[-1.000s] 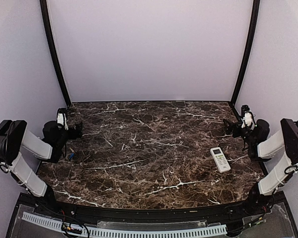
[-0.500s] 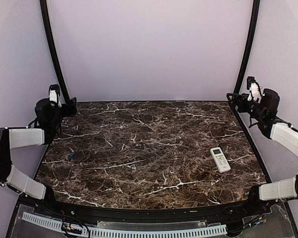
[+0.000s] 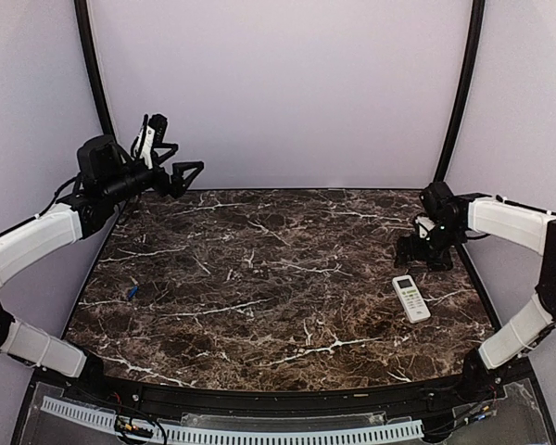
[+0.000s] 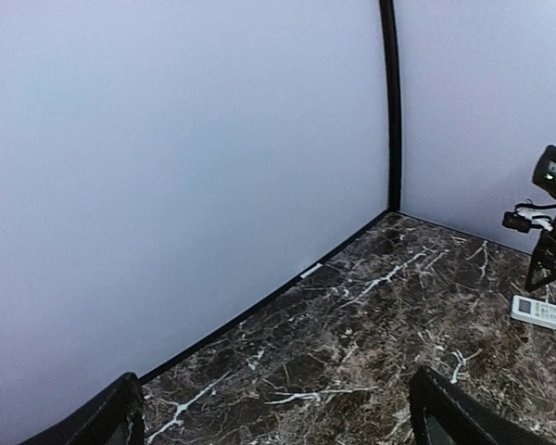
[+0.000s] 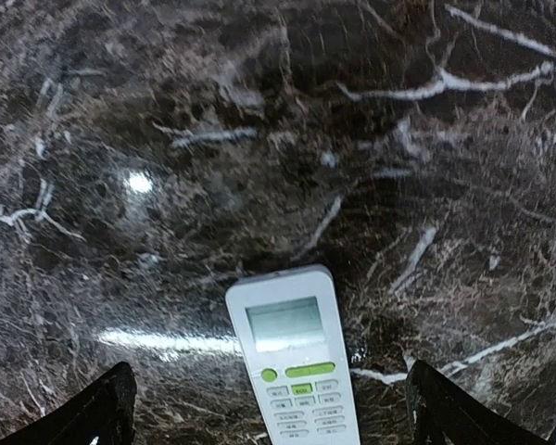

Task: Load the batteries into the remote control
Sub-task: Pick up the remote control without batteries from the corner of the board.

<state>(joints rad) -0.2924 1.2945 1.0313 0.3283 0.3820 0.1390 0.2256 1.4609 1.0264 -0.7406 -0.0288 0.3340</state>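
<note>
Right wrist view shows the remote control lying face up on the table just below the right gripper, jaws spread wide, so it should descend straight and close across the narrow sides.

Dark marble table enclosed by plain white walls
</note>
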